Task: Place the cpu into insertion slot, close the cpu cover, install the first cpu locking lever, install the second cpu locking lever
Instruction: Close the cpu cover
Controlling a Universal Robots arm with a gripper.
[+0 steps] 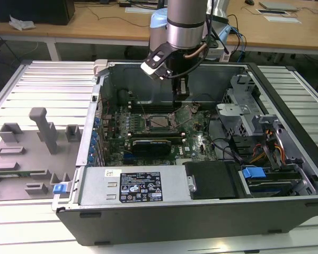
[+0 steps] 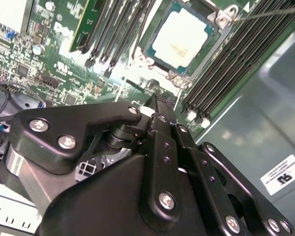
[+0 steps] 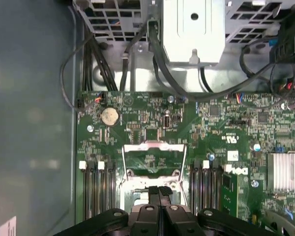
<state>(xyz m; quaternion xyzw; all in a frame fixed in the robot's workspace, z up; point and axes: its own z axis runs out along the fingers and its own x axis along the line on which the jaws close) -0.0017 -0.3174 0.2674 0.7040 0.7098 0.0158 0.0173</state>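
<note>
Entry: cpu (image 2: pixel 184 37), seated flat in the slot (image 2: pixel 215 30). Gripper (image 3: pixel 160 191): fingers pinched together, and I saw nothing held between them. I logged it just above the board, with the cpu close ahead of the fingertips, toward the exterior view's left.

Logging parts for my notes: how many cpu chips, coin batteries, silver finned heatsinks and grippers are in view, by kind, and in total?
cpu: 1
coin battery: 1
silver finned heatsink: 1
gripper: 1
Total: 4
</note>
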